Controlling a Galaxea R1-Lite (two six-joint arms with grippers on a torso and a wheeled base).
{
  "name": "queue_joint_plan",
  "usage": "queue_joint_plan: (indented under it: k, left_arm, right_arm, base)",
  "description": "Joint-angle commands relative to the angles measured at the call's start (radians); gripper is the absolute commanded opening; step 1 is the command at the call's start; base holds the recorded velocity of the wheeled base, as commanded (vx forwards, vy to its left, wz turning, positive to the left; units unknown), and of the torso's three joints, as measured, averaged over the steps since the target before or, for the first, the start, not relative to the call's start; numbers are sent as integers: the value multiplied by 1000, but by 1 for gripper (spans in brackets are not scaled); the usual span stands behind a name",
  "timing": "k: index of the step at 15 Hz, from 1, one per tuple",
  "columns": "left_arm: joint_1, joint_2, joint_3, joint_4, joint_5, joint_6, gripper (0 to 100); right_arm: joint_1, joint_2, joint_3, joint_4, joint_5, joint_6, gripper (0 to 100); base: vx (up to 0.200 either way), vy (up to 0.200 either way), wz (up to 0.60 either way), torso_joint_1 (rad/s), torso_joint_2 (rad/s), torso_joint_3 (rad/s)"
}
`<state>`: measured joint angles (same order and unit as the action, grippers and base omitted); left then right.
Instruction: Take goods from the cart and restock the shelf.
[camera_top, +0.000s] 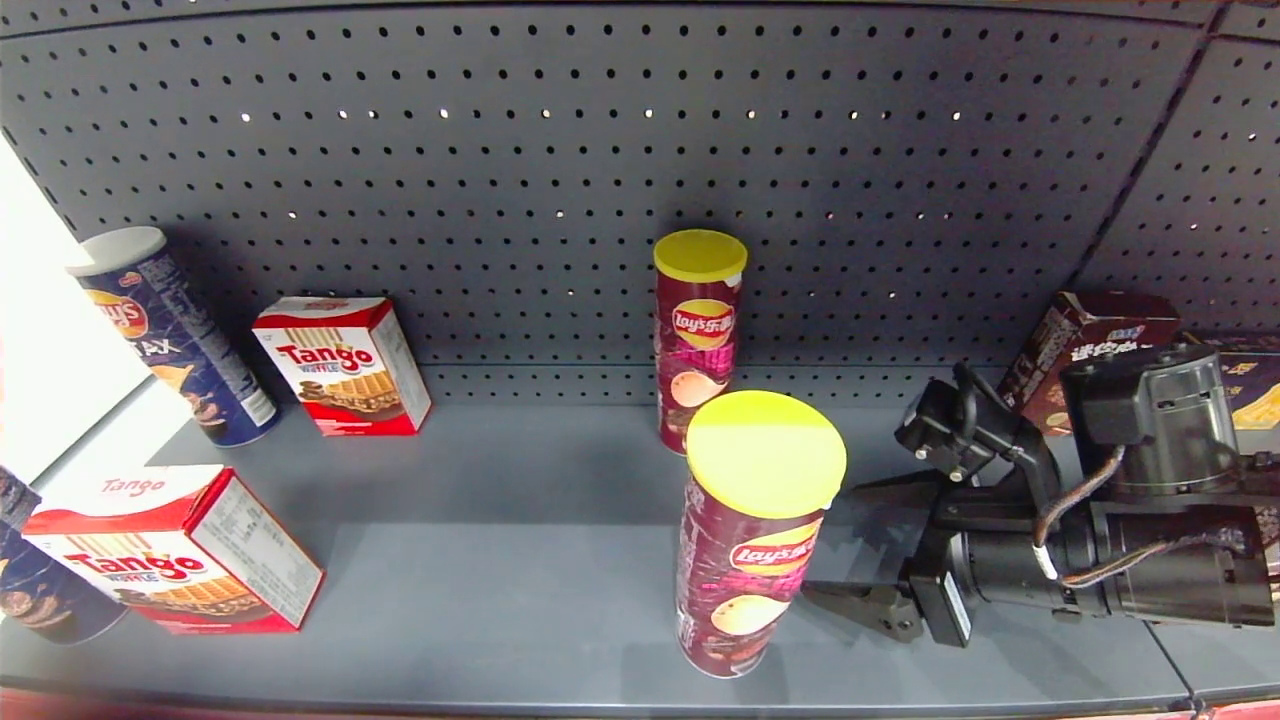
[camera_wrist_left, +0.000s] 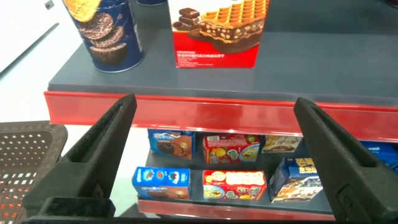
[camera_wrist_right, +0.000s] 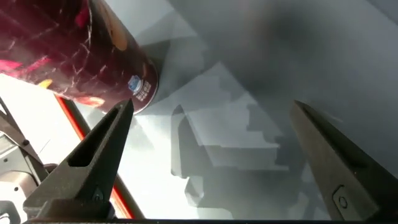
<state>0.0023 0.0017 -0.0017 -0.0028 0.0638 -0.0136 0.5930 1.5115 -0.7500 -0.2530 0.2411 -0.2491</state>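
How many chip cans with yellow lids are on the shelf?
2. The back can stands by the holey wall. The front can stands near the edge of the shelf, beside the right gripper. A blue can at the left edge hides its lid.

Blue can (camera_top: 40, 590): far left of the front chips can (camera_top: 750, 560), cut by the picture's edge, partly behind a waffle box (camera_top: 170, 560).
Brown box (camera_top: 1085, 335): right of that can, its lower part behind the right arm (camera_top: 1100, 570).
Small packs (camera_wrist_left: 233, 168): too small to tell.
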Motion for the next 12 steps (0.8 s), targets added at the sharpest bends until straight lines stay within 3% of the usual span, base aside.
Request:
queue_joint_plan:
  k: [1, 12]
  left_arm:
    - [1, 1, 0, 0, 1, -2, 100]
    - [1, 1, 0, 0, 1, -5, 100]
  right_arm:
    - [10, 9, 1, 0, 0, -1, 100]
    - [34, -4, 40, 0, -8, 1, 100]
  base:
    - [0, 0, 0, 0, 0, 0]
    - [0, 0, 0, 0, 0, 0]
